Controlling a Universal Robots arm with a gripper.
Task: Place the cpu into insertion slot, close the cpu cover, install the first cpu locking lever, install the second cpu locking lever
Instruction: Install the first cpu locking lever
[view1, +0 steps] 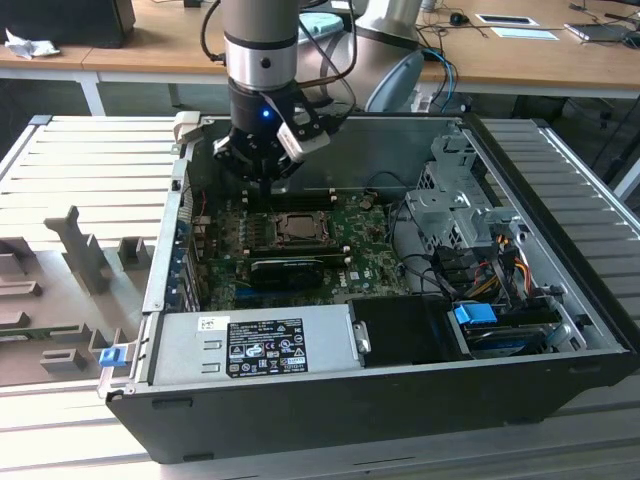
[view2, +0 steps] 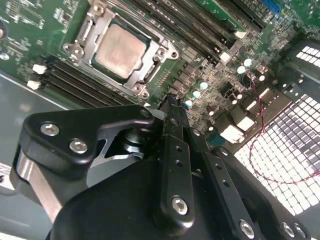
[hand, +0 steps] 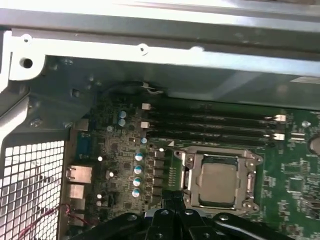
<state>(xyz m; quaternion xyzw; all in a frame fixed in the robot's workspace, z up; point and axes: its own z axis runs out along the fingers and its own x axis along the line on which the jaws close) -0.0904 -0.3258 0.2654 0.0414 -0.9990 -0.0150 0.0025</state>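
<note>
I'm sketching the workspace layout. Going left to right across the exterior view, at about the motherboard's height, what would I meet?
Grey fixture blocks → cpu → metal drive cage → orange and yellow cables.

An open computer case on a slatted table holds a power supply and graphics card.

Matt pale metal: cpu; bright bare metal: cpu cover.
</note>
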